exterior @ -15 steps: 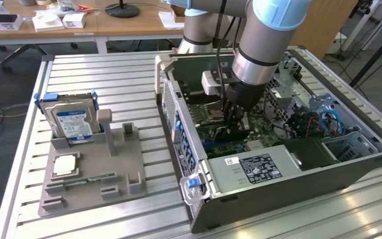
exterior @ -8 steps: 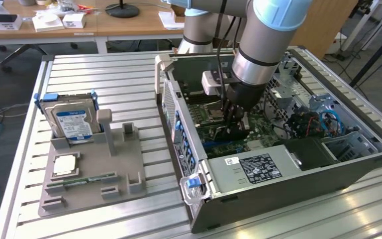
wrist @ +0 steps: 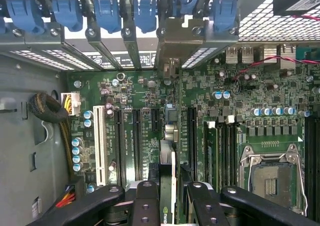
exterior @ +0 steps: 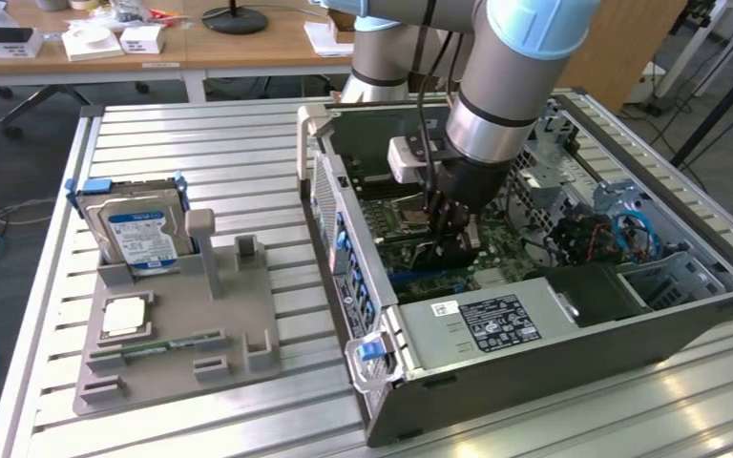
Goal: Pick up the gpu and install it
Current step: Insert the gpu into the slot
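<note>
Inside the open dark grey metal computer case (exterior: 571,353) on the slatted aluminium tabletop (exterior: 188,143), the arm's black tool (exterior: 450,234) hangs low over the green motherboard (wrist: 130,91). Its fingers (wrist: 145,206) stand partly closed and clamp the thin, dark grey-black gpu (wrist: 171,171) from both sides. The wrist view meets the card edge-on, so its face is hidden apart from a sliver with a logo beside the fingers. Its far end runs toward a grey metal bracket (wrist: 172,36) at the case's rear wall, under the row of blue plastic latches (wrist: 107,13). The card stands upright over the black expansion slots, between the long white slot (wrist: 98,141) and the empty silver processor socket (wrist: 270,178). Whether its lower edge sits in a slot cannot be made out. In the exterior view the arm covers most of the card. At that view's left, a grey plastic holder (exterior: 176,324) carries the upright silver hard drive with blue-white label (exterior: 144,239) and a slim green memory stick (exterior: 150,348) standing on its long edge.
</note>
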Robot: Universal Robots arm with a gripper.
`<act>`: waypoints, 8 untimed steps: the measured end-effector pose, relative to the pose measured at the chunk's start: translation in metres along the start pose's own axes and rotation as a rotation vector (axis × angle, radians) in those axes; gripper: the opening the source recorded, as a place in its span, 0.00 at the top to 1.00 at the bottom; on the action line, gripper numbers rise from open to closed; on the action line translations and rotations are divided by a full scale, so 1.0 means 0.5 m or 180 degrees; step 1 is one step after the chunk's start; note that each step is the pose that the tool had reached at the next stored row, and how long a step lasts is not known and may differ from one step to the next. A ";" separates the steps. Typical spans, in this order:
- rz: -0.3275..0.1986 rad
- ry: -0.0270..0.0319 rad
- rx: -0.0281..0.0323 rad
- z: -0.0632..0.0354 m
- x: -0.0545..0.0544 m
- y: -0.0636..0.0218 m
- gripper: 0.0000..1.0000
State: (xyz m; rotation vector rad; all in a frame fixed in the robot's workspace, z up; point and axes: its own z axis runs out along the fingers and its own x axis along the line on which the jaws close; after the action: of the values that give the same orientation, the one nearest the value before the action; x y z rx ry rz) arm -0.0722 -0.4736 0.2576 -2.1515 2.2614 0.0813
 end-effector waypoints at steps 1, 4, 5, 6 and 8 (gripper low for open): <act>-0.0005 0.0000 0.0000 0.000 0.000 0.000 0.74; -0.0008 0.0000 0.0000 0.000 0.000 0.000 0.74; -0.0009 0.0000 0.0000 0.000 0.000 0.000 0.74; -0.0008 0.0000 -0.0001 0.000 0.000 0.000 0.74; -0.0018 0.0000 -0.0001 0.000 0.000 0.000 0.74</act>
State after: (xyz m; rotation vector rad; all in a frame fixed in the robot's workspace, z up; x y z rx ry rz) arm -0.0721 -0.4736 0.2577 -2.1581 2.2552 0.0814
